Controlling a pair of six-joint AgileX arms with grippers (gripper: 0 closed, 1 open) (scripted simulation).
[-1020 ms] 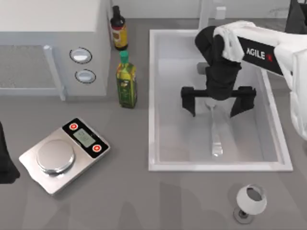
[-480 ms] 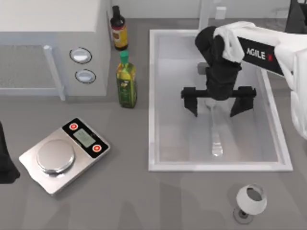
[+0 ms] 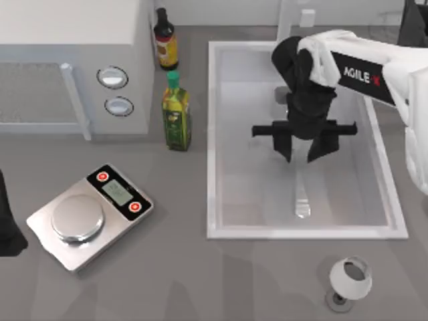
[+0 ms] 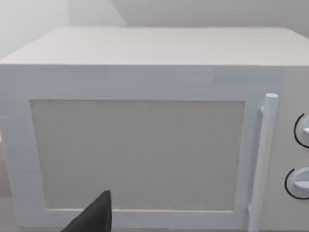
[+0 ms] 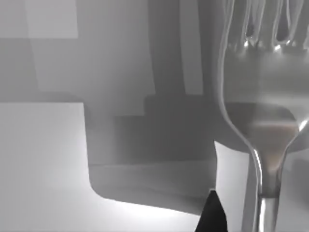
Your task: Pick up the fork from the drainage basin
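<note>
The fork (image 3: 302, 200) lies lengthwise on the floor of the white drainage basin (image 3: 212, 134), with its shiny handle end toward the front rim. My right gripper (image 3: 301, 155) hangs low over the fork's upper half, one finger on each side of it. The gap between them is narrow but it is still open. Up close in the right wrist view, the fork (image 5: 263, 145) shows its tines and neck, and one dark fingertip (image 5: 213, 215) stands a small gap away from the stem. My left gripper (image 3: 5, 224) is parked at the table's left edge.
A grey-white microwave (image 3: 67, 40) fills the back left. A green oil bottle (image 3: 177, 114) and a dark sauce bottle (image 3: 166, 43) stand between it and the basin. A silver kitchen scale (image 3: 90, 215) sits front left, and a white cup (image 3: 349, 281) sits in front of the basin.
My right gripper's fingers have drawn in from a wide spread to a narrow gap around the fork. The fork has stayed put on the basin floor, and the left arm has not moved.
</note>
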